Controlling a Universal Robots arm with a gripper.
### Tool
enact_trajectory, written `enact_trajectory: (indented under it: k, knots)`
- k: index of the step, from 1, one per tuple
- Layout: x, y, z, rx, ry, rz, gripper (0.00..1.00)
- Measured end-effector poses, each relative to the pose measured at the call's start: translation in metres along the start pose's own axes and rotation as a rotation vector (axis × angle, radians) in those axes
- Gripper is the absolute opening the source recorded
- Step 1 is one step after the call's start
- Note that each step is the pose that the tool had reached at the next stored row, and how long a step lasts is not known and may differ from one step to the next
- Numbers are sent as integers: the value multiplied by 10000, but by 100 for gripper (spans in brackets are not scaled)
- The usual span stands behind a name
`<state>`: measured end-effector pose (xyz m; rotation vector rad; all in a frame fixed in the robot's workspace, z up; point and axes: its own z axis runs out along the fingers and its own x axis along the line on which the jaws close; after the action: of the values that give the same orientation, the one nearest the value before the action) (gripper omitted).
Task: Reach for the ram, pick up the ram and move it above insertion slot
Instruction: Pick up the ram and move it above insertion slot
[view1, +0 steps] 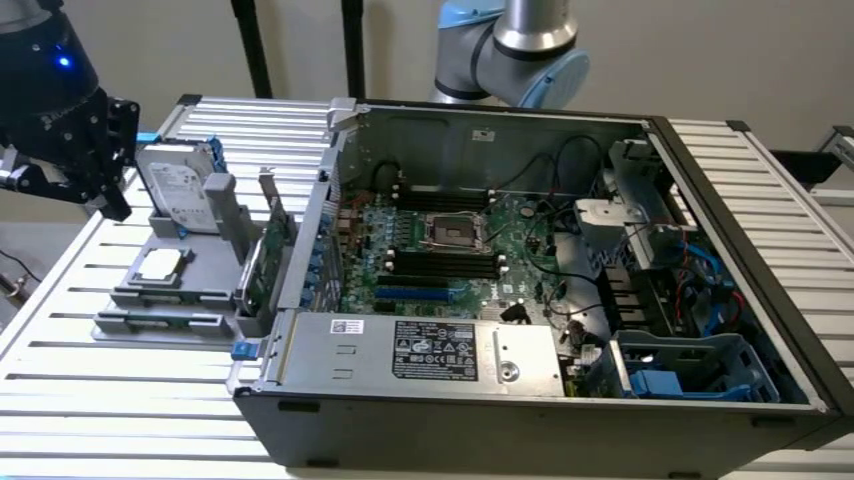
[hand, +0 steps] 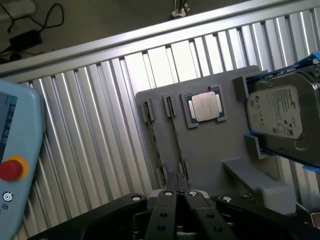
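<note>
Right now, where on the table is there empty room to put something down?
The bare slats in front of the gray holder, on the exterior view's left of the computer case, are free. The holder is crowded with the hard drive, chip and ram; the case is packed inside.

A slatted metal table bears an open computer case and grey fixture.

**A:** Where's the exterior cam?

**B:** High up, angled down on the open PC case and slatted bench. Wrist cam's close, looking down past the gripper. Both catch the gray tray with the hard drive.
</note>
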<state>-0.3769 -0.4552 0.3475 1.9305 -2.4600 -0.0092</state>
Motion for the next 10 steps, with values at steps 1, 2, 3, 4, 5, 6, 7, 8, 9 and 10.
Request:
enact_trajectory:
  k: [1, 2, 3, 4, 5, 6, 7, 8, 9, 10]
  knots:
    - [6, 6, 0, 2, 1, -81, 11]
    - [14, 11, 0, 7, 2, -155, 11]
    - [20, 16, 0, 12, 0, -205, 11]
    - [23, 18, 1, 13, 0, -233, 11]
    - [25, 17, 0, 13, 1, -244, 11]
    - [26, 16, 0, 14, 1, -253, 11]
    - [27, 16, 0, 14, 1, -266, 11]
    - [27, 16, 0, 14, 1, -281, 11]
    - [28, 16, 0, 14, 1, -305, 11]
    - [28, 16, 1, 14, 1, -331, 12]
